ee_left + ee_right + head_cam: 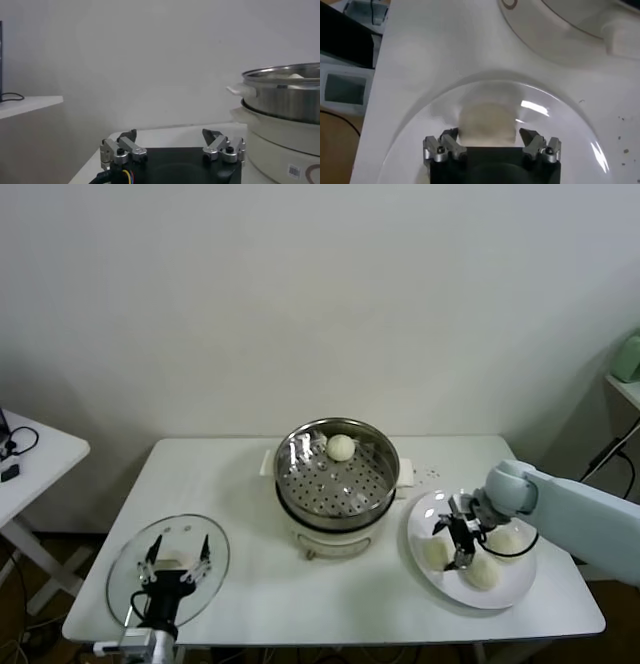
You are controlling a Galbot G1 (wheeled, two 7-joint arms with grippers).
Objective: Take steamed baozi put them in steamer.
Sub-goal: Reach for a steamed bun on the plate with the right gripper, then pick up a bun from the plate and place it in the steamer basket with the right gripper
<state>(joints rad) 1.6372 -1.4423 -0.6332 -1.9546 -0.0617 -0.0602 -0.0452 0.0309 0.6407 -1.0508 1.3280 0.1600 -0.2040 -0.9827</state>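
While one baozi [341, 447] already lay in the steamer [337, 468], the right gripper [458, 540] straddled another bun [487, 124] on the plate [515, 589], jaws partly open and gripping nothing; closing, then lifting, was judged next; the left gripper [172, 572] idled open.

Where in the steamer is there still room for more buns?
The steamer holds one baozi at its far rim, so the near and middle floor is bare. The plate is crowded: three buns, with the right gripper around one. Bare table lies between the glass lid and steamer.
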